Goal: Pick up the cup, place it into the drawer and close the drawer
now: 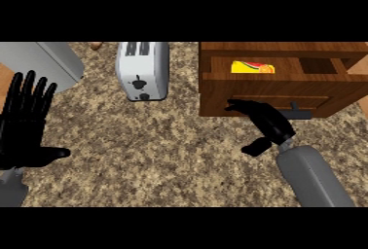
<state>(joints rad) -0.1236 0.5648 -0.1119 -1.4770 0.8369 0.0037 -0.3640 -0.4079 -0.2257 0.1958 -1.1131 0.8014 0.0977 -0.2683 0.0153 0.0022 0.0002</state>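
I have two hands in view. My right hand (pixel 271 121) is at the wooden front of the one drawer (pixel 338 92). Its fingers are stretched out and relaxed, their tips touching the panel just left of the single grey handle (pixel 300 115), and the thumb hangs apart below. It holds nothing. My left hand (pixel 25 126) rests at the left edge, spread wide with fingers up, also holding nothing.

The drawer stands open, and the one cup (pixel 251 67), yellow with red and orange, lies inside it at the left of the compartment.

On the speckled counter (pixel 144 146) stands one silver toaster (pixel 142 68), well left of the drawer. One grey box (pixel 50 61) sits at the upper left corner.
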